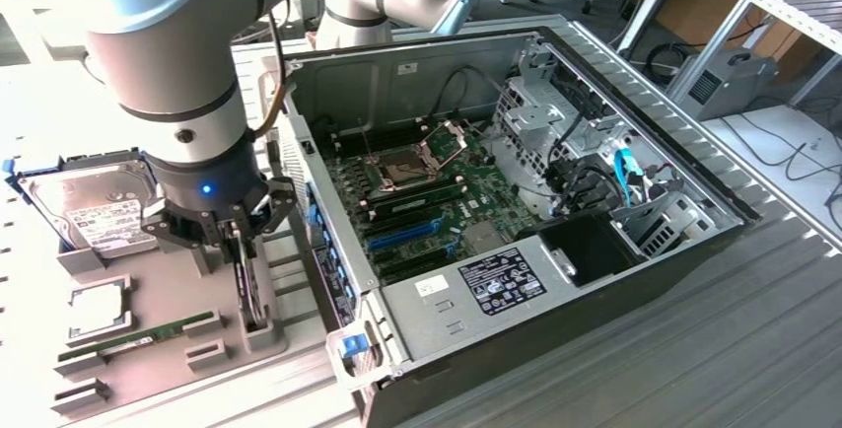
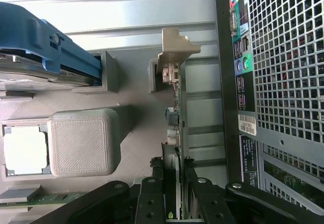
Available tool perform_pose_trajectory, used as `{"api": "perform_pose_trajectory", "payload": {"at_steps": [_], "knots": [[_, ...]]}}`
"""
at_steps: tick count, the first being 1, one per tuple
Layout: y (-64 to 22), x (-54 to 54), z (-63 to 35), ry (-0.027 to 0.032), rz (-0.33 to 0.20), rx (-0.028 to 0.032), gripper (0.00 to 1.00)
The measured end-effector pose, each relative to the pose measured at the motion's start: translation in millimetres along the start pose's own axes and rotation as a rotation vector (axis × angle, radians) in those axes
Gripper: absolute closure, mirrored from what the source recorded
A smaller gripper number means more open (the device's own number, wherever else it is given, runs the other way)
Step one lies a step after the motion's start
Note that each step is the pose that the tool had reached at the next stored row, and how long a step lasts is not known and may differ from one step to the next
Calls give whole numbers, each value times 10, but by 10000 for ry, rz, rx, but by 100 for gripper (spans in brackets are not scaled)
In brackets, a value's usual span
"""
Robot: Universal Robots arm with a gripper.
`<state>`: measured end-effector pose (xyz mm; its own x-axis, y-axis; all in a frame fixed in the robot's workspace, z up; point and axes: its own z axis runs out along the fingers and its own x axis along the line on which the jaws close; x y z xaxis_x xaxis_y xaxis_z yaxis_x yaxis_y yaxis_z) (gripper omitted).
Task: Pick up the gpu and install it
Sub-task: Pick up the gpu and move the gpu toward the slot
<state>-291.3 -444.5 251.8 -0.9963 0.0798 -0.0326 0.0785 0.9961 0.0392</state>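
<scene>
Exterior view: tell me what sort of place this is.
Probably a robotics lab bench for computer assembly: an open black desktop computer case and a grey plastic parts tray holding a silver hard drive.

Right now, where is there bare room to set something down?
Free: the ribbed tabletop on the exterior view's right of the computer case. Crowded: the grey tray, holding the hard drive and the gpu, which the gripper grips, close beside the case.
</scene>
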Motion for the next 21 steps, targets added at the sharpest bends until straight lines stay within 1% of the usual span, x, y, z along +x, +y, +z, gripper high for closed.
{"api": "perform_pose_trajectory", "payload": {"at_steps": [21], "knots": [[2,-1,-38,0,0,0,73]]}}
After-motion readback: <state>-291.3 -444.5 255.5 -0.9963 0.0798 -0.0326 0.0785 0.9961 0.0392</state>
